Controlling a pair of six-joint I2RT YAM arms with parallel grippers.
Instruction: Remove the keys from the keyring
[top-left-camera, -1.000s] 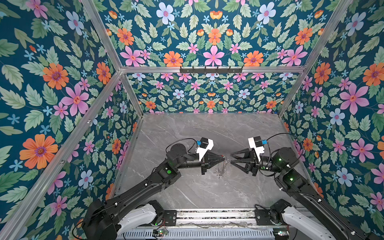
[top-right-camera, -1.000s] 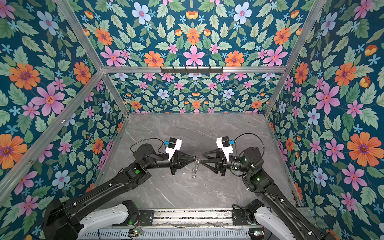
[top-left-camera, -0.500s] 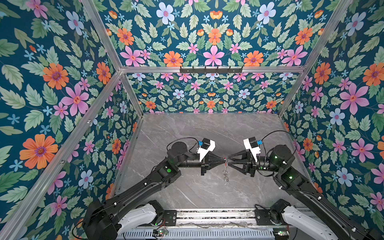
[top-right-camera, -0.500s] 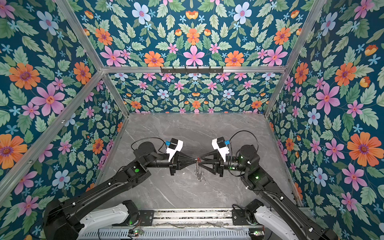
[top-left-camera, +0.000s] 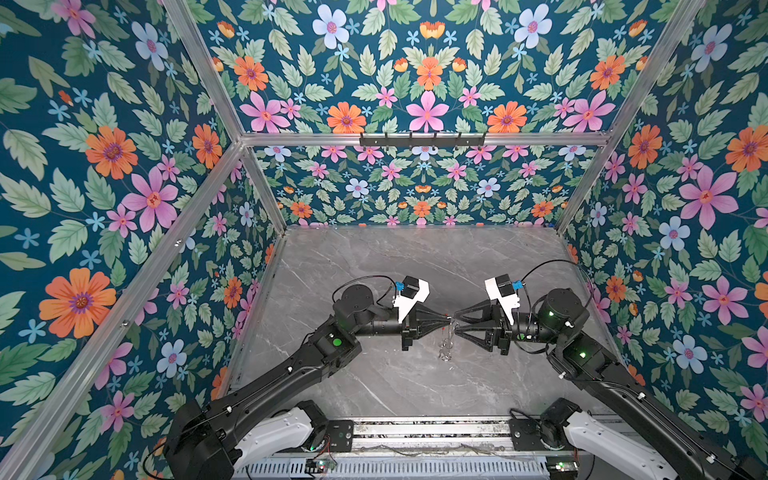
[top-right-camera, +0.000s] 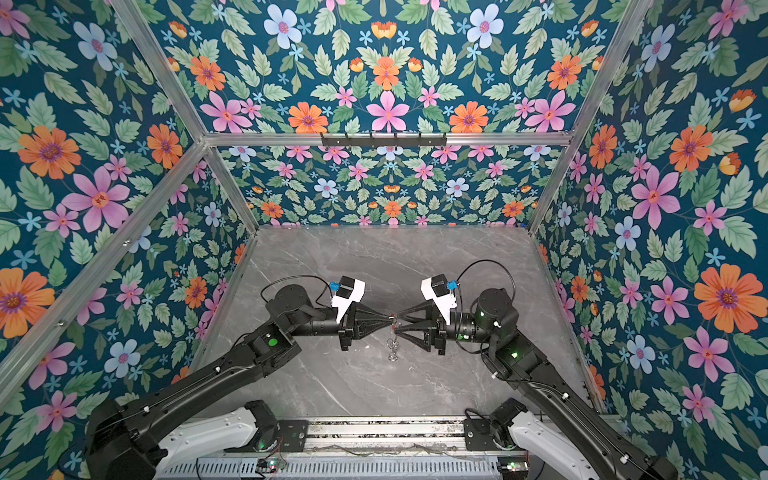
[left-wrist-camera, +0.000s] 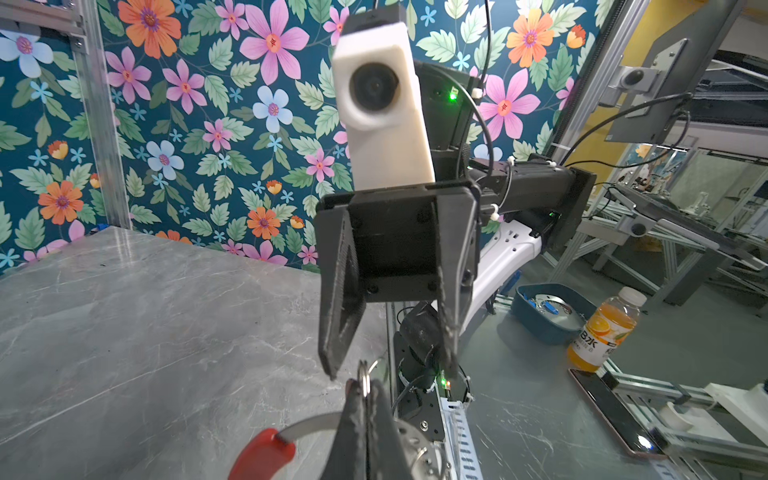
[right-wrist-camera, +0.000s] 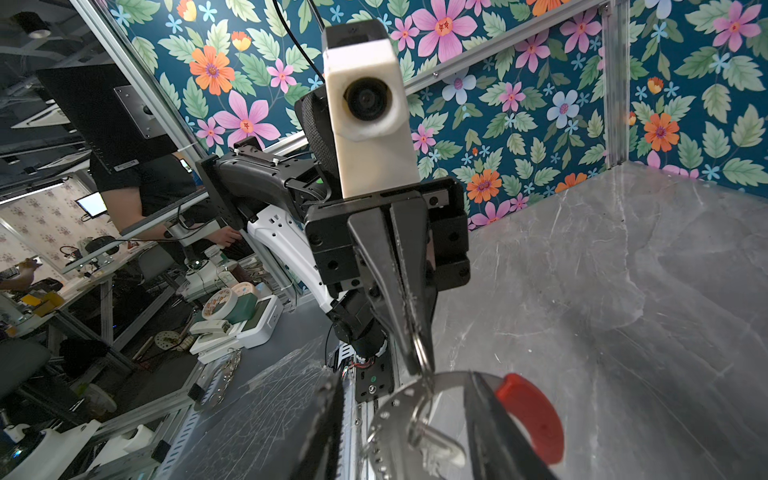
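The keyring (right-wrist-camera: 446, 379), a thin grey hoop with a red sleeve (right-wrist-camera: 534, 419), hangs in the air between the two arms. A small silvery split ring (left-wrist-camera: 365, 379) on the hoop is pinched in my shut left gripper (left-wrist-camera: 365, 388). One of the keys (right-wrist-camera: 442, 451) dangles from the hoop. In both top views the keys (top-left-camera: 445, 350) (top-right-camera: 392, 350) hang below the meeting fingertips. My right gripper (right-wrist-camera: 405, 382) faces the left gripper (top-left-camera: 448, 320) tip to tip. Its jaws stand apart on either side of the hoop, and its fingers (left-wrist-camera: 338, 332) hold nothing.
The grey marble tabletop (top-left-camera: 415, 266) lies below, walled by floral panels on three sides. A metal rail (top-left-camera: 415, 432) runs along the front edge between the arm bases. Outside the cell a blue tray (left-wrist-camera: 548, 311) and an orange drink bottle (left-wrist-camera: 604, 332) stand on a bench.
The right gripper has moved left toward the left gripper, and its fingertips now flank the hoop. The left gripper has stayed shut and almost still.
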